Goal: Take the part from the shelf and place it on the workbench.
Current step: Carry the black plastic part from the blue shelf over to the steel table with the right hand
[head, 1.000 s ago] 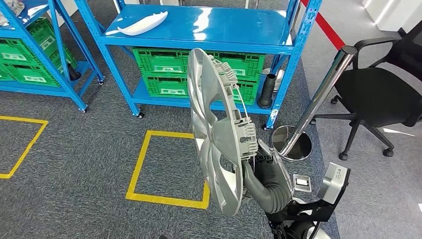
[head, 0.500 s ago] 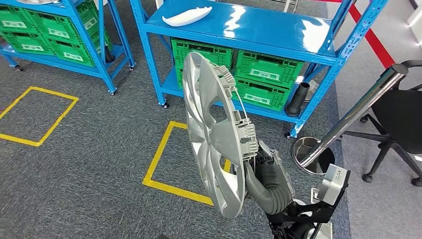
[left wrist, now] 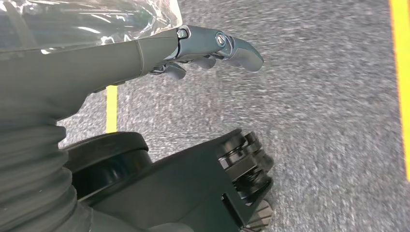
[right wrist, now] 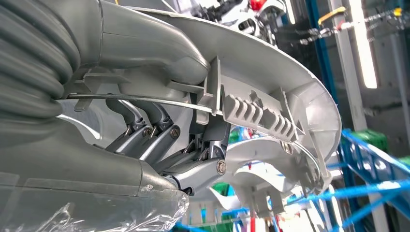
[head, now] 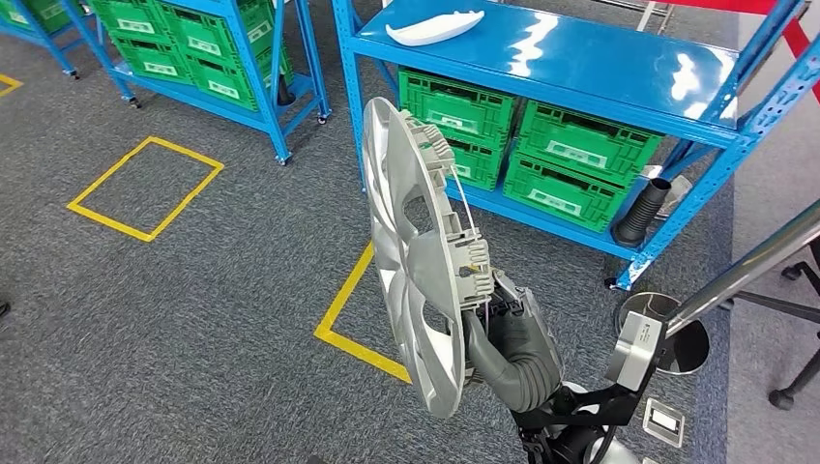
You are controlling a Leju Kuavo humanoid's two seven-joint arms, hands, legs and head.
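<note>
Right wrist view shows right robot hand (right wrist: 159,145) gripping hubcap (right wrist: 270,96) rim.

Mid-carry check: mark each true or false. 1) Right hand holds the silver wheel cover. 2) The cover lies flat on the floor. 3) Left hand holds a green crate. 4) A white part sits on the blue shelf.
1) True: the right hand grips the silver wheel cover at its rim.
2) False: it is held upright, on edge, above the carpet.
3) False: the left hand holds nothing.
4) True: the white part lies on the blue shelf.
</note>
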